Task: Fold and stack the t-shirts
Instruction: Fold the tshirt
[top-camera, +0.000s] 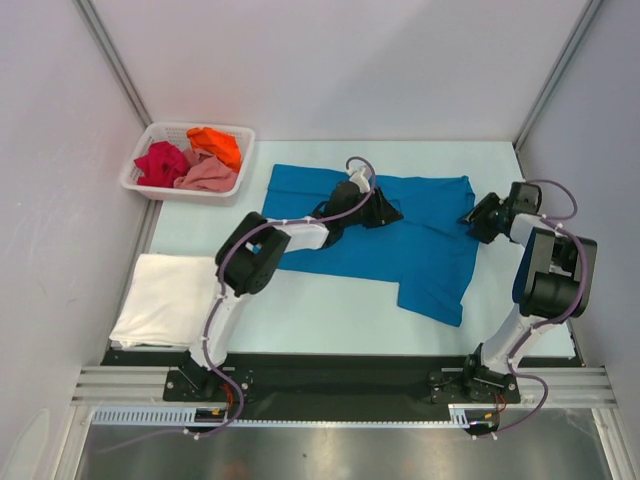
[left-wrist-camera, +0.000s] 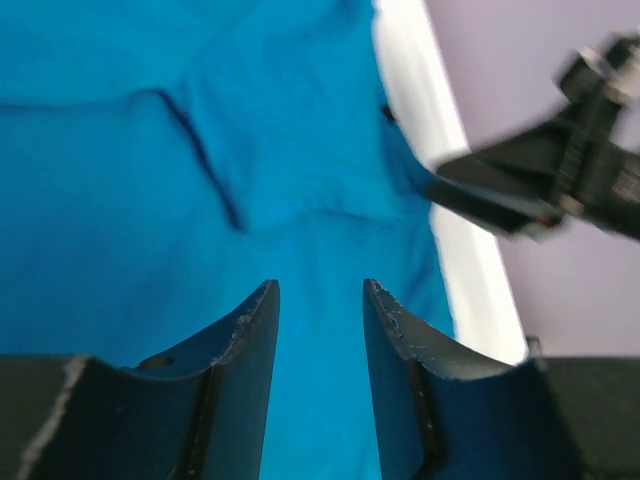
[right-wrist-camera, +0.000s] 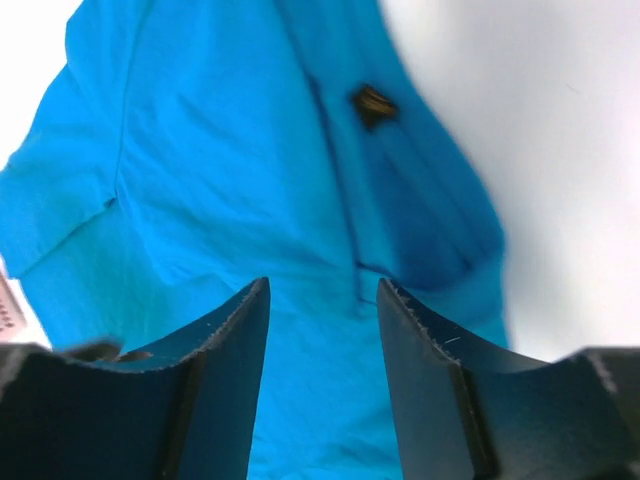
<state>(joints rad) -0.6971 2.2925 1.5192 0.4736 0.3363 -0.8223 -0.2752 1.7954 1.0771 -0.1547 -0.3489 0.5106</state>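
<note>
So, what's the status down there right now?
Left gripper, right gripper both open, empty, over blue t-shirt. Shirt spread out, creased. White t-shirt folded, near left. Nothing on the blue one.

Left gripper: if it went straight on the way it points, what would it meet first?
Most likely the blue shirt: the open left gripper aims down at the cloth spread ahead of it. The right gripper sits off to the side of that line, though depth is hard to judge.

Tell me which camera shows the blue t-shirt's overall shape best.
The top external view: the blue t-shirt lies spread out there, its outline visible except where the left arm crosses it. Each wrist view shows only a close patch of its cloth.
</note>
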